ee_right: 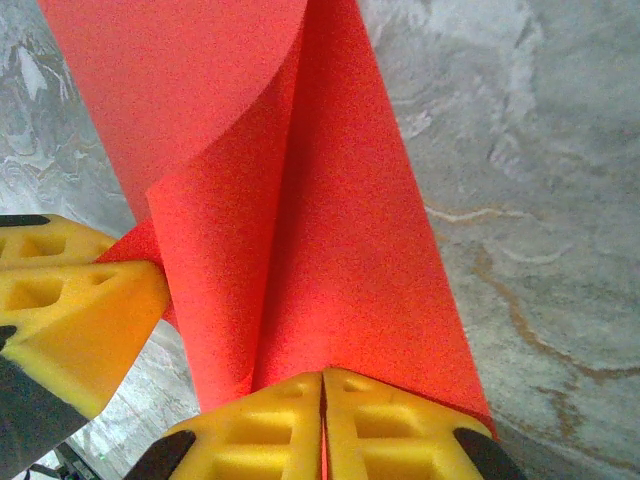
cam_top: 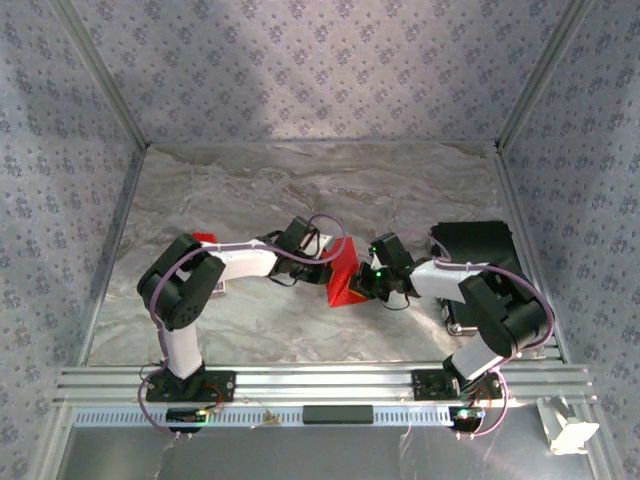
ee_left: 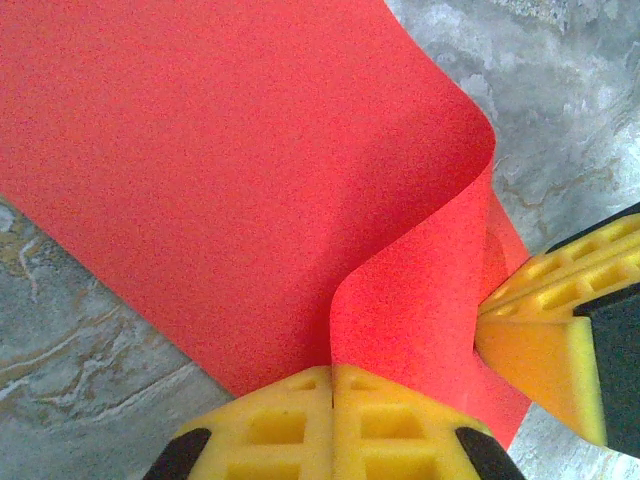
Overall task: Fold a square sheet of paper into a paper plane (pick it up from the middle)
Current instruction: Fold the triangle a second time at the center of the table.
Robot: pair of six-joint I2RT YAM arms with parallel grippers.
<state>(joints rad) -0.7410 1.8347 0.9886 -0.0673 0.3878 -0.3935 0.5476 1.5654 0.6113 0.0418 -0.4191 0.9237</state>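
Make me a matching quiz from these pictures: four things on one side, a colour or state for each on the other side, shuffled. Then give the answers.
Column one:
1. square sheet of paper
2. left end effector
3. table
4. black box

Column two:
A. grey, marbled pattern
B. shut on the sheet's edge
C. bright red, bent into a curl
D. sitting near the table's right edge

Pairs: 1-C, 2-B, 3-A, 4-D.
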